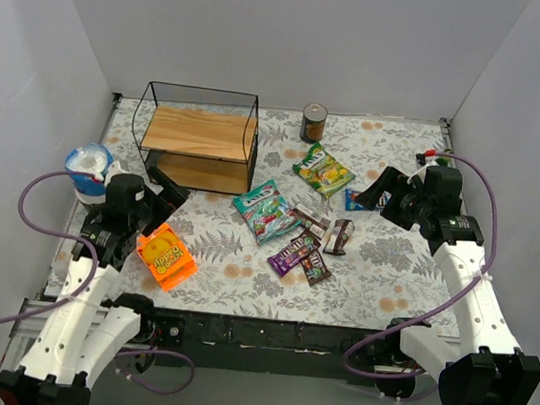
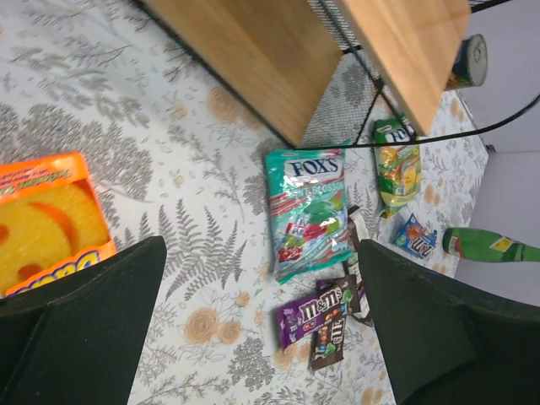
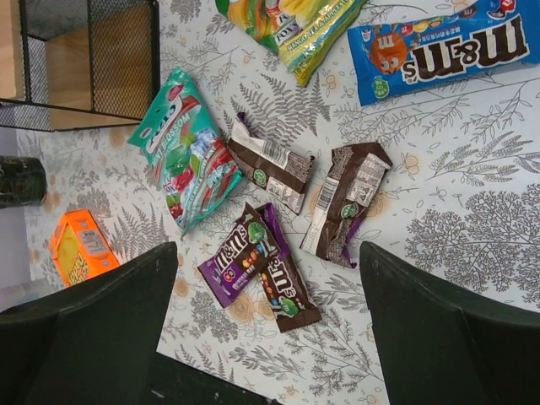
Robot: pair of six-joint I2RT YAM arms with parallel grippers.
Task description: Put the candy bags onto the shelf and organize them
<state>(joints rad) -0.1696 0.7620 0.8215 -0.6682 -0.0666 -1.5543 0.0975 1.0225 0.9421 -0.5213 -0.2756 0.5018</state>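
The shelf (image 1: 198,138) stands at the back left, a black wire frame with two wooden boards, both bare. On the table lie a yellow-green bag (image 1: 323,169), a teal bag (image 1: 266,210), a purple packet (image 1: 289,252), brown packets (image 1: 338,236) and a blue packet (image 1: 354,199). My left gripper (image 1: 162,198) is open and empty, left of the teal bag (image 2: 308,211). My right gripper (image 1: 378,189) is open and empty, above the blue packet (image 3: 439,46). The right wrist view shows the purple packet (image 3: 240,261) and brown packets (image 3: 346,202) between its fingers.
An orange flat package (image 1: 166,257) lies at the front left, beside my left arm. A white and blue tub (image 1: 89,168) stands at the left edge. A can (image 1: 314,123) stands at the back. A green bottle (image 2: 489,245) stands at the right.
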